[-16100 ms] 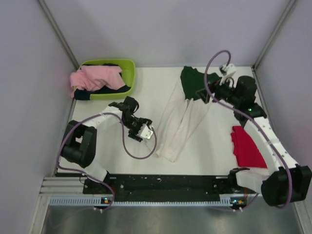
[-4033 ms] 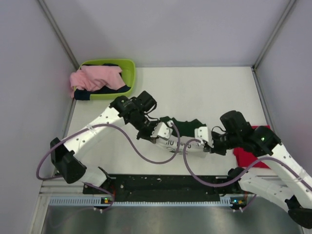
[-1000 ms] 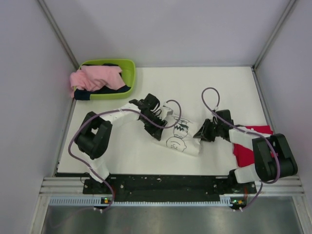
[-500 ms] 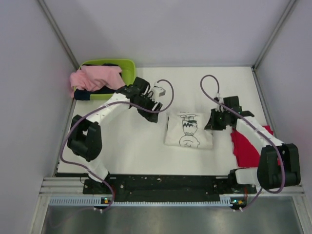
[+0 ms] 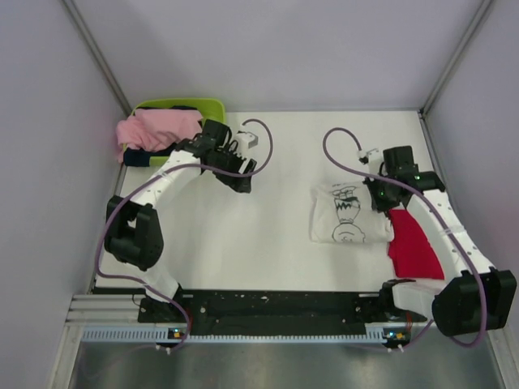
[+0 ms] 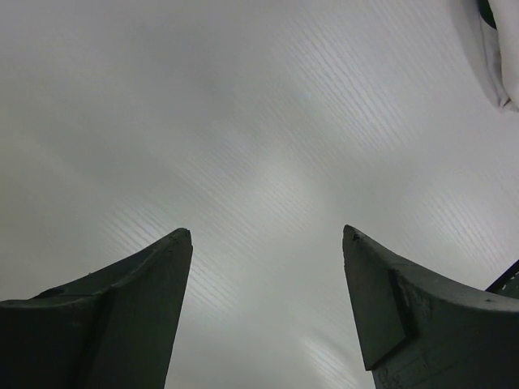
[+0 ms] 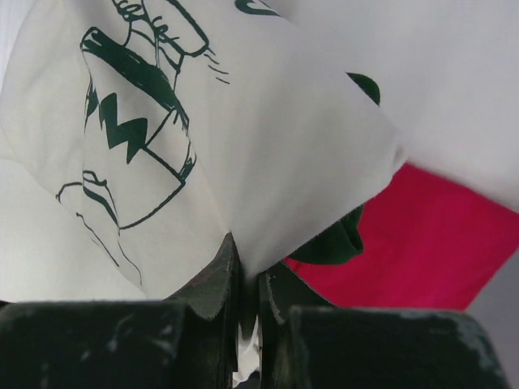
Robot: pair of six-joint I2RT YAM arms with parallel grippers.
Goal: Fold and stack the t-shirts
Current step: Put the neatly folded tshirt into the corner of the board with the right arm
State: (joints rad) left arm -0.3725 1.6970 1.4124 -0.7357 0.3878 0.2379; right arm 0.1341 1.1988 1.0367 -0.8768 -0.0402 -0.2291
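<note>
White t-shirt (image 5: 347,215) is sliding right toward the red t-shirt (image 5: 415,247), my right gripper (image 7: 247,271) pinching it for stacking; left gripper (image 6: 268,235) is retreating, spread empty.

White table (image 5: 268,243), seen from above. Lime-green basket (image 5: 219,113) stands at the far left corner. Folded white t-shirt (image 5: 345,219), cartoon print upward, lies right of centre; red t-shirt (image 5: 415,250) lies just beside it at the right edge, their edges apparently touching.

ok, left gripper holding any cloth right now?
No, the left gripper stands open over the bare table, with nothing between its fingers.
</note>
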